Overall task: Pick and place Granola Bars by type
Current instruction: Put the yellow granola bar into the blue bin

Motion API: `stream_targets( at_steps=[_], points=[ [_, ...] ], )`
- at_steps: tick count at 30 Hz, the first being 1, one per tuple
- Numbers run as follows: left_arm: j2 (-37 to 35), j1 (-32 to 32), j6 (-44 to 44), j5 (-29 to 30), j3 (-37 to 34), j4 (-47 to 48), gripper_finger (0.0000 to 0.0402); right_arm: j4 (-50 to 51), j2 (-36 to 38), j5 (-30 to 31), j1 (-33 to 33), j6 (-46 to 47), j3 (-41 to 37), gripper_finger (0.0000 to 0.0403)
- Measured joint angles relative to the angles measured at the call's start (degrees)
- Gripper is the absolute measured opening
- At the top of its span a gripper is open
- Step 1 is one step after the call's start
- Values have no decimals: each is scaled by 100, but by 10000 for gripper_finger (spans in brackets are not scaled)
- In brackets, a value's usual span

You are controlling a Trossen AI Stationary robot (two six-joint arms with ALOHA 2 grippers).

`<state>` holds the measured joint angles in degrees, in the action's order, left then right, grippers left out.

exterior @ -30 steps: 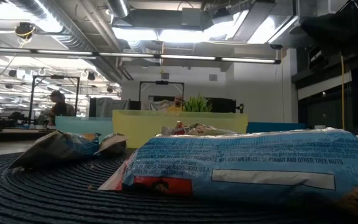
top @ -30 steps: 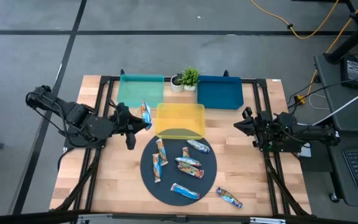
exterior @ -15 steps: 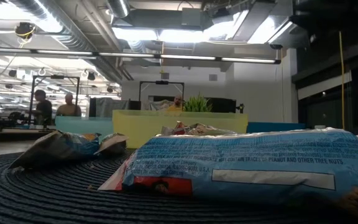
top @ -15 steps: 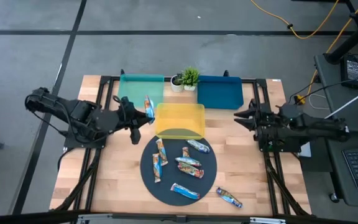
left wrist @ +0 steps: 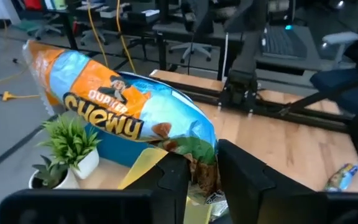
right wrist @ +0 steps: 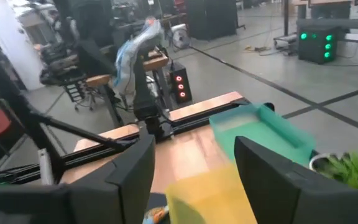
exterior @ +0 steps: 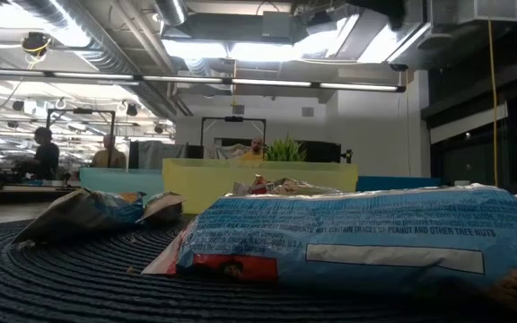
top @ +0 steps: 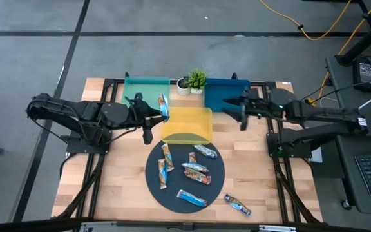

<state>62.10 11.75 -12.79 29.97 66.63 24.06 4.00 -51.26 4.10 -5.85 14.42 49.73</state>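
Observation:
My left gripper (top: pixel 156 113) is shut on one granola bar (top: pixel 163 103), a blue and orange "Chewy" wrapper (left wrist: pixel 123 112). It holds the bar in the air over the gap between the teal tray (top: pixel 140 93) and the yellow tray (top: pixel 186 124). Several more bars (top: pixel 195 171) lie on a dark round mat (top: pixel 172 193), and one (top: pixel 237 205) lies on the wood beside it. My right gripper (top: pixel 232 111) hangs open at the near left corner of the blue tray (top: pixel 230 93), with nothing between its fingers (right wrist: pixel 129 177). My left gripper pinches the bar's crimped end (left wrist: pixel 199 167) between its two fingers. The fingers come roughly level from the table's left. The rest of the bar sticks out past the fingertips, lifted clear of the trays.
A small potted plant (top: pixel 196 80) stands between the teal and blue trays at the far edge. The three trays fill the far middle of the table. Bare wood (top: pixel 263 167) lies to either side of the mat. People show in the room beyond (exterior: pixel 43 152).
My left gripper has carried the bar toward the far edge and to the right, from beside the yellow tray's left side to its far left corner. My right gripper has swung from the table's right side toward the blue tray and has opened.

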Motion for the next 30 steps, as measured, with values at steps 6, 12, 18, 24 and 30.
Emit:
stream_targets(
  at_steps=[6, 12, 18, 24, 30],
  points=[
    [288, -131, 329, -454, 0, -303, 60, 15, -1370, -644, -287, -98, 1133, 223],
    [386, -140, 614, -733, 0, -688, 26, 87, -2501, -1536, -543, 43, 2210, 223],
    [357, -140, 780, -742, 0, -808, 26, 197, -3309, -2398, -673, 145, 3015, 223],
    [357, -140, 912, -740, 0, -805, 24, 190, -3879, -3544, -827, 485, 3618, 223],
    [357, -140, 980, -708, 0, -786, 23, 145, -4197, -4294, -870, 507, 4032, 223]
  ],
)
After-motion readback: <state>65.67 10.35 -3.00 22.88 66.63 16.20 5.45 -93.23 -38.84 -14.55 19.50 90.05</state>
